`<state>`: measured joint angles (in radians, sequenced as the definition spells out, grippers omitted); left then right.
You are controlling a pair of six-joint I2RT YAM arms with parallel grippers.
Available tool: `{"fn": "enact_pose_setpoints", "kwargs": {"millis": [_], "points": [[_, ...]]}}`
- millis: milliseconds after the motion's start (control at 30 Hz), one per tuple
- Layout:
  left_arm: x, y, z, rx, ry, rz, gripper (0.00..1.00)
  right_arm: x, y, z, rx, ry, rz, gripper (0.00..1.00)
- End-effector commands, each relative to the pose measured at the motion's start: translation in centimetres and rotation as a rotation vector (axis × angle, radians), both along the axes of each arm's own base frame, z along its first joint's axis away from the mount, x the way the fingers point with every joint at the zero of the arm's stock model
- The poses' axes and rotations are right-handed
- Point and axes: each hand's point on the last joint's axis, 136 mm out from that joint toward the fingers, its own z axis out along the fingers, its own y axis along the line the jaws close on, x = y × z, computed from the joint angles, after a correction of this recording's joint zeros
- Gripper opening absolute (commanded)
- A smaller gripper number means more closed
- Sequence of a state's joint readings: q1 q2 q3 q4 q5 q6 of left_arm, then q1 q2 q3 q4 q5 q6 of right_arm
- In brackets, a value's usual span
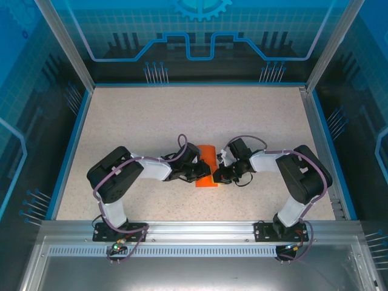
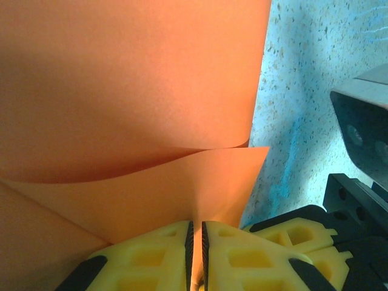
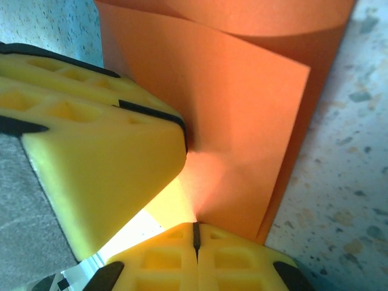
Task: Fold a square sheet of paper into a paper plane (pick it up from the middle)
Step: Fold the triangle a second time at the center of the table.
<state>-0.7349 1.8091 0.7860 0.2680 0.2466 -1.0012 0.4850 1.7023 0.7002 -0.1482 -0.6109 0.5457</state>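
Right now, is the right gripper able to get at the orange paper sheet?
Probably yes: the right gripper is shut at the edge of the orange paper sheet, seemingly pinching it. The left gripper is opening close beside, without blocking.

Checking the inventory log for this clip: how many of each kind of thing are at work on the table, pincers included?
paper, orange: 1
pincers: 2 (left pincer, right pincer)
Total: 3

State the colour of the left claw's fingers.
Yellow with black trim; the left wrist view shows the fingers best, slightly open at the orange paper.
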Motion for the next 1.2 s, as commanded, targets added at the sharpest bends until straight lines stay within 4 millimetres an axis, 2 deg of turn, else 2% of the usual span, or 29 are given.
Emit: {"fn": "enact_pose_setpoints", "kwargs": {"millis": [0,167,533,800,900,1000,1167], "points": [[1.3,2.9,-1.2,0.082,-0.012,0.098,0.16,-1.1,-2.4,-2.8,-0.13,0.072,-0.03,0.02],[2.1,3.4,-0.9,0.078,-0.024,0.108,0.17,-1.2,-2.5,-2.8,-0.13,0.075,-0.029,0.01],[3.8,6.4,-1.1,0.101,-0.016,0.184,0.19,-1.2,-2.5,-2.7,-0.131,0.075,-0.025,0.02],[4.1,8.3,-1.3,0.13,-0.01,0.217,0.19,-1.0,-2.2,-2.4,-0.111,0.076,-0.023,0.02],[4.5,8.7,-0.3,0.131,-0.039,0.209,0.21,-0.8,-2.0,-2.1,-0.099,0.071,-0.022,0.03],[5.0,8.5,1.7,0.132,-0.088,0.165,0.23,-0.8,-1.8,-1.9,-0.088,0.072,-0.017,0.03],[4.6,6.1,4.9,0.035,-0.12,0.066,0.24,-0.5,-1.5,-1.5,-0.074,0.063,-0.017,0.04]]}}
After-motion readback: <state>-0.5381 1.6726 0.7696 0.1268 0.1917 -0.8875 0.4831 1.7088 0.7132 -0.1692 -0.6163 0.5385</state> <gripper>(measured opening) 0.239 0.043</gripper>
